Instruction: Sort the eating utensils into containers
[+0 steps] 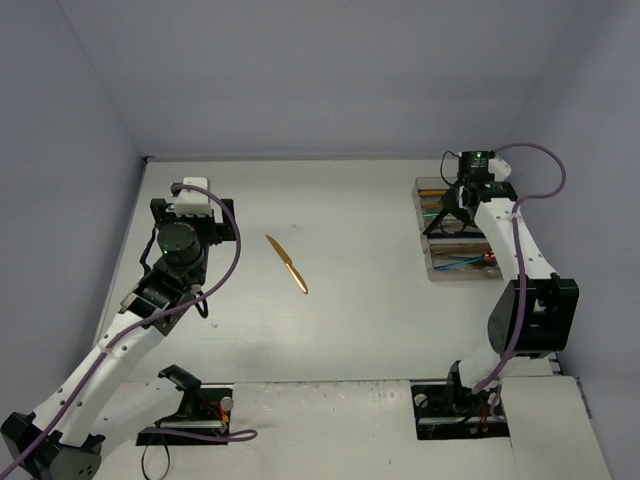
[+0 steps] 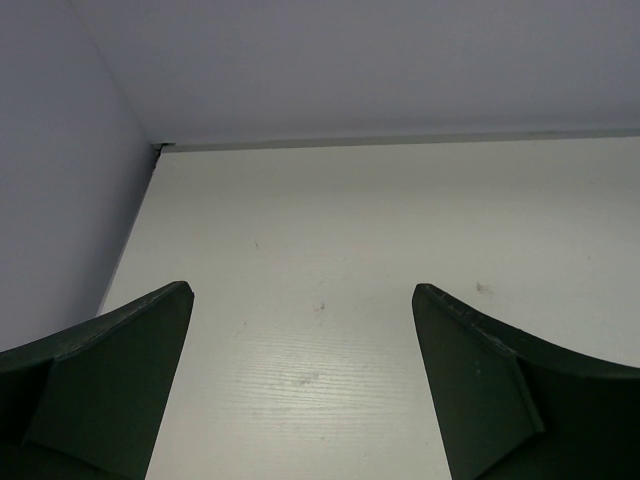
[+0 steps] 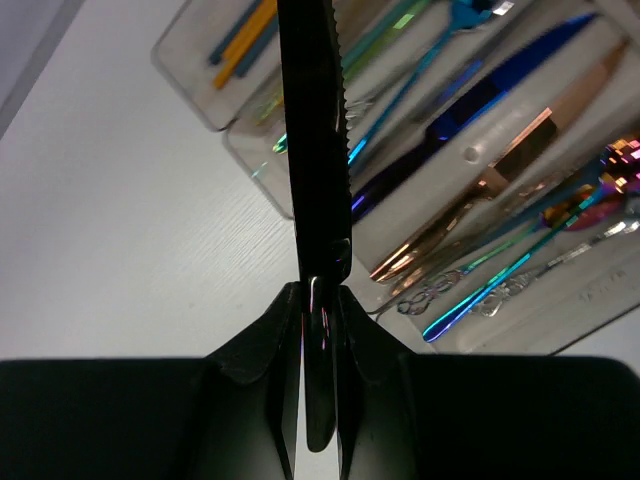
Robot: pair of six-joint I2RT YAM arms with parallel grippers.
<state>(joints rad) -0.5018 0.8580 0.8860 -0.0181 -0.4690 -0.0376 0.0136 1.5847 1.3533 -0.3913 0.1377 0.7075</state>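
Right jaws clamped on dark serrated knife (image 3: 312, 150) above clear trays (image 3: 195, 95) | left jaws spread wide

No text, label, brand, number or sign is legible anywhere here.

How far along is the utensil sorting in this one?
Mostly done: the containers already hold many utensils. In hand: the right gripper is shut on a dark serrated knife over them. Left: one gold knife lies on the table, untouched, with the left gripper open over bare tabletop.
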